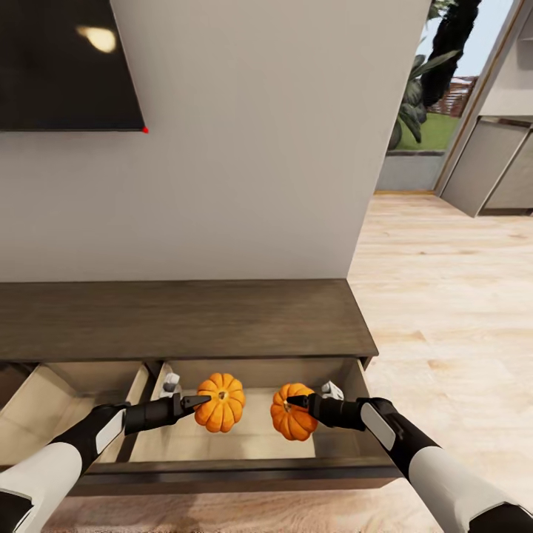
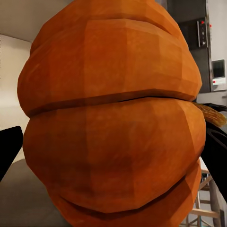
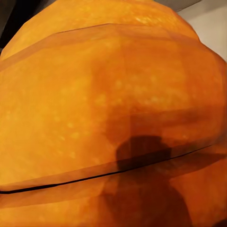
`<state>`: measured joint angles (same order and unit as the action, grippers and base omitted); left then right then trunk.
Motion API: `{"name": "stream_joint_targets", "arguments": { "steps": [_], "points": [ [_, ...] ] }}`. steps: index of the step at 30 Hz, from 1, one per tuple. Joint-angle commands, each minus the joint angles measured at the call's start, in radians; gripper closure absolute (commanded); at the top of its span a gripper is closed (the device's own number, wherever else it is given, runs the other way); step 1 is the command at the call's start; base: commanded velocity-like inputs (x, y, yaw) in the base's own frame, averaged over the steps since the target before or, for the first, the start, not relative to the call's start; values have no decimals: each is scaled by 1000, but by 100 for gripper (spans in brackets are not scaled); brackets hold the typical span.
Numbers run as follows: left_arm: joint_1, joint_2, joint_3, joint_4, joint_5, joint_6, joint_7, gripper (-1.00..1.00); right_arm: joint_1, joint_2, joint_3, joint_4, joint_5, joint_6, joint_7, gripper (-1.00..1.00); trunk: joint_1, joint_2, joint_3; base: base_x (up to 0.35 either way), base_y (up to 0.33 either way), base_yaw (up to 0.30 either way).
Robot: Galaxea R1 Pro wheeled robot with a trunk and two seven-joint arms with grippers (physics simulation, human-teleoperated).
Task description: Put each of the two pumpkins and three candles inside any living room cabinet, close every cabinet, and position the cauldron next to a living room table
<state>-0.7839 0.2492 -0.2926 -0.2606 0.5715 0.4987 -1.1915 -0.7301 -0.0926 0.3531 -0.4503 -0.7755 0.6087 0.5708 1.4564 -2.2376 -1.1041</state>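
Both my grippers hold pumpkins over the pulled-out drawer (image 1: 244, 474) of the dark-brown cabinet (image 1: 185, 318). My left gripper (image 1: 194, 402) is clamped on the left pumpkin (image 1: 220, 402), my right gripper (image 1: 299, 402) on the right pumpkin (image 1: 291, 420). They hang side by side, just apart, above the drawer's pale floor.

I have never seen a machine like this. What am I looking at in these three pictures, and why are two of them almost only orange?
This is a simulated robot with two arms. The big picture comes from a camera on its head, looking down. Its left gripper holds one pumpkin, and its right gripper holds the other pumpkin, both over an open drawer of a low dark cabinet. The other two pictures come from cameras near each gripper, so close that the held pumpkin looks huge: left, right.
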Motion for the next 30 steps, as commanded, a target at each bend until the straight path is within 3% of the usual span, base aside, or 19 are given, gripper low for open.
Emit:
{"name": "stream_joint_targets", "arguments": {
  "steps": [1, 8, 21, 25, 30],
  "points": [
    [0, -1, 1, 0, 1, 0, 1, 100, 0, 0, 0, -2, 0, 0, 0, 100, 0, 0, -2, 0, 0, 0],
    [0, -5, 1, 0, 2, 1, 81, 100, 0, -2, 0, -2, 1, -1, -2, 100, 0, 0, -13, 0, 0, 0],
    [0, -13, 0, 0, 2, -2, 92, 100, 0, -2, 0, -10, 2, -8, -3, 100, 0, 0, -33, 0, 0, 0],
    [0, -13, 0, -2, 2, -3, 92, 100, 0, -2, 3, -5, 1, -101, -2, 100, 0, 0, -34, 0, 0, 0],
    [0, -11, 0, -5, 3, -6, 88, 100, 0, -1, 7, -2, 1, -120, -5, 100, 0, 0, -34, 0, 0, 0]
  ]
}}
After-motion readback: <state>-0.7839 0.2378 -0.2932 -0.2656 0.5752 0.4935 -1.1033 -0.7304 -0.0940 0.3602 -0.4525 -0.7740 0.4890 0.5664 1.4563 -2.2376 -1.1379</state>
